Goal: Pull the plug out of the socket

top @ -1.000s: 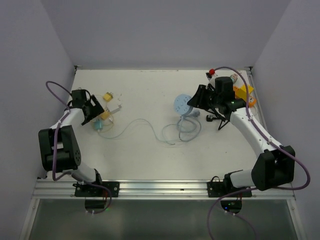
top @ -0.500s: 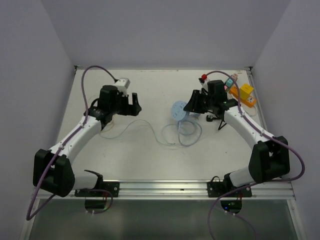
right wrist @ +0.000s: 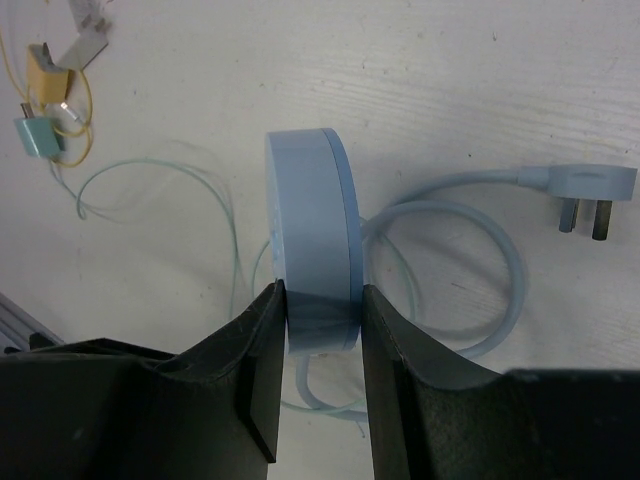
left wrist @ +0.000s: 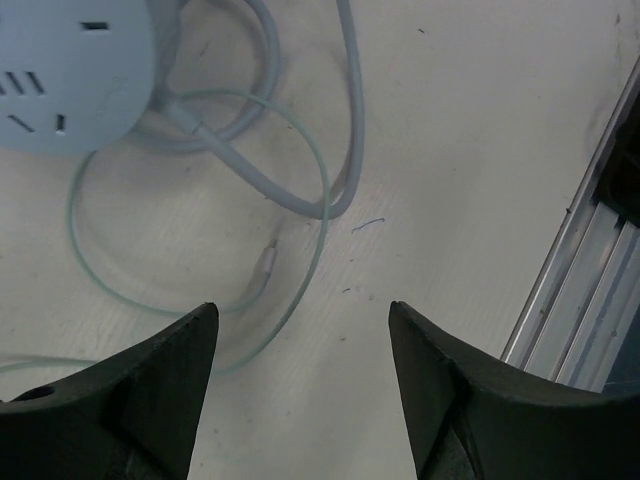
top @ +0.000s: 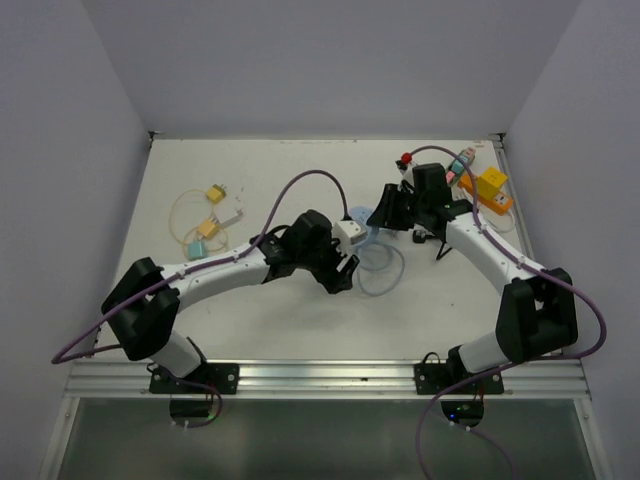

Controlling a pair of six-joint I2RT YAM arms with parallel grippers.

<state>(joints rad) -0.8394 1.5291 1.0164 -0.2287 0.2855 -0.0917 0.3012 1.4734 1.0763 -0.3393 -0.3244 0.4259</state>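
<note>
Moved: left claw [left wrist: 300, 318] swung in beside the socket [right wrist: 308, 230], wide and empty.
Right claw [right wrist: 322, 295]: clamped on the socket (looks firm).
Plug [right wrist: 590, 190]: lying loose on tabletop [right wrist: 450, 80] nearby; looks unplugged already.

Socket [right wrist: 310, 230] in rt pincer [right wrist: 320, 305] — mains plug [right wrist: 592, 190] beside.

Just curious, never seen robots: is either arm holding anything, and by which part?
The right pincer clamps the round socket across its two flat faces. The left pincer is open, holding nothing.
</note>
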